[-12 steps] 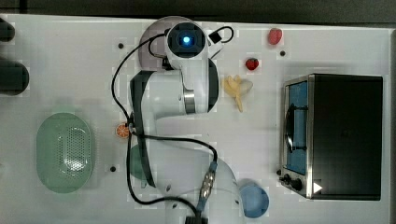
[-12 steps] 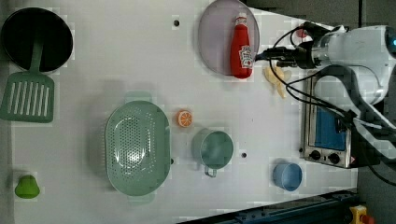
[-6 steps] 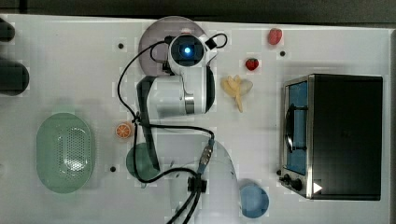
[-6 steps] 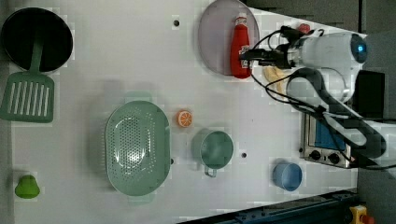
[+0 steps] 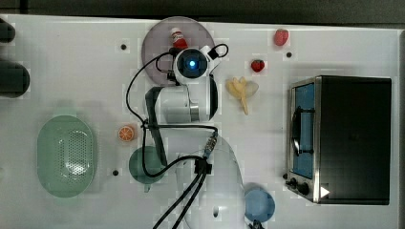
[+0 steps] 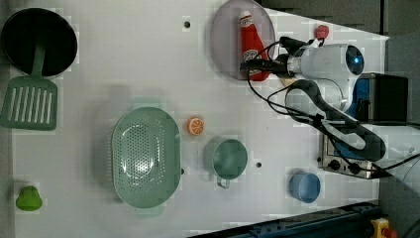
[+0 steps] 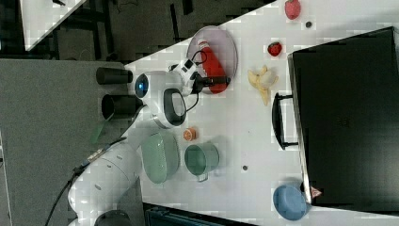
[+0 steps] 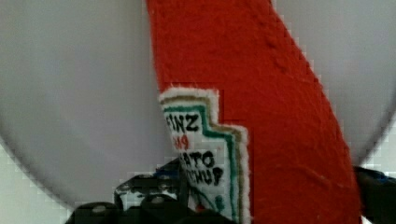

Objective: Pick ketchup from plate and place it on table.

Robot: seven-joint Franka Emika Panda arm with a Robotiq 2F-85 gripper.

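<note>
Wrist view: the ketchup (image 8: 261, 107) is very close, red body and white label with dark lettering, lying on the pale plate (image 8: 70, 102). My two dark fingers (image 8: 140, 205) sit one on each side of the bottle's lower body, spread wide, not pressing it.

Left view: the ketchup (image 6: 251, 44) lies flat on the plate (image 6: 224, 39), white cap toward the left view's top, base near the plate's lower rim. My gripper (image 6: 257, 66) reaches in from the left view's right and straddles the bottle near its base. Jaws open; nothing lifted.

Right view: bottle (image 7: 212, 63) on the plate (image 7: 227, 40), my gripper (image 7: 215, 81) at its lower end.

Top view: my wrist covers most of the bottle; its cap end (image 5: 177, 36) shows on the plate (image 5: 157, 52).

Around on the table (image 6: 124, 74):
- green basket (image 6: 144, 157), well apart from the plate
- orange slice (image 6: 195, 126) just beside the basket
- green cup (image 6: 227, 158)
- blue bowl (image 6: 304, 187)
- black pan (image 6: 38, 42) and green spatula (image 6: 28, 101) at the left view's left
- banana peel (image 5: 242, 89), two strawberries (image 5: 258, 65), and a toaster oven (image 5: 339, 138) at the top view's right
</note>
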